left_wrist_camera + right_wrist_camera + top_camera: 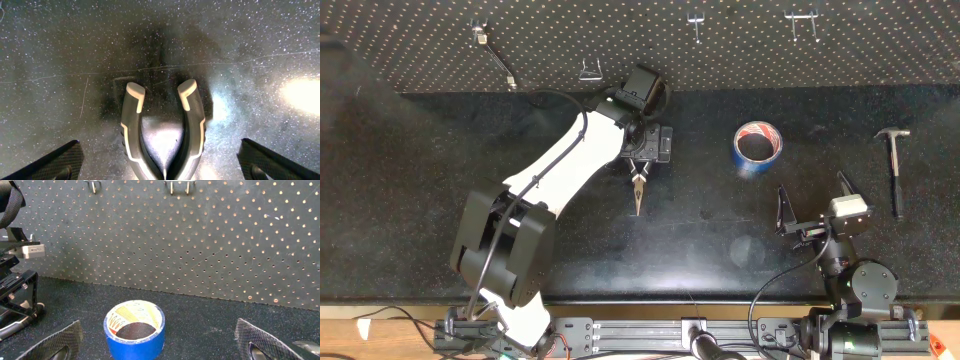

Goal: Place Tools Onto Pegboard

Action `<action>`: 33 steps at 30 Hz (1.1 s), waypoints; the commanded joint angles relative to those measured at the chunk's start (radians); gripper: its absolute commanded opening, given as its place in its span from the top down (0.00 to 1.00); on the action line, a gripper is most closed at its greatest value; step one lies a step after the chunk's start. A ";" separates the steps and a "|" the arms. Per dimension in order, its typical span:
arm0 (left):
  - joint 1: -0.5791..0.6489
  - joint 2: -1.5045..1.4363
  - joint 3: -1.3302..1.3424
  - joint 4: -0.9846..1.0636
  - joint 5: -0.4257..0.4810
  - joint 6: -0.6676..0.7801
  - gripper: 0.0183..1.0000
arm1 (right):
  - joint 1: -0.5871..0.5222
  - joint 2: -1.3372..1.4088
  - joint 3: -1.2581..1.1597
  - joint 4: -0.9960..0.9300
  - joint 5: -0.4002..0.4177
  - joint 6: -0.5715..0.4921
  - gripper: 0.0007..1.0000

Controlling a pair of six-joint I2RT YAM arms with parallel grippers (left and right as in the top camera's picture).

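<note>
A: Where are the pliers point(638, 192) lying?

B: They are lying flat on the black table point(440, 200), right under my left gripper point(160, 150). From above I am seeing them running straight up and down the picture, with the handles toward the pegboard point(620, 40) and the pointy nose toward the arm bases.

A: Are the fingers holding them?

B: No. The left fingers point(55, 162) are standing wide open, one on each side of the two handles, and they are not touching them. The handles are sitting in the middle of the gap, so I am thinking a straight squeeze would catch both.

A: What is the other arm doing?

B: My right gripper point(810, 190) is sitting well apart from the pliers, with its fingers open too and nothing in them. It is facing the blue tape roll point(134, 330), and the hammer point(893, 165) is lying farther out on its side. So the left arm is the near one — I am giving it this job.

A: What are you watching for?

B: I am guessing the smooth handles could slip, so I am planning to close slowly.
</note>
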 commanded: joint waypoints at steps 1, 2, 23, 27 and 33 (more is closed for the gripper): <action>0.004 0.035 0.018 0.000 -0.014 -0.035 0.00 | 0.006 -0.007 -0.004 -0.003 0.000 0.015 0.00; 0.004 0.042 0.018 0.000 -0.011 -0.035 0.00 | 0.006 -0.007 -0.004 -0.003 0.000 0.015 0.00; 0.002 0.064 0.018 -0.001 -0.011 -0.095 0.00 | 0.006 -0.007 -0.004 -0.003 0.000 0.015 0.00; 0.002 0.064 0.018 -0.002 -0.017 -0.095 0.00 | 0.006 -0.007 -0.004 -0.003 0.000 0.015 0.00; 0.001 0.064 0.018 -0.011 -0.049 -0.095 0.00 | 0.006 -0.007 -0.004 -0.003 0.000 0.015 0.00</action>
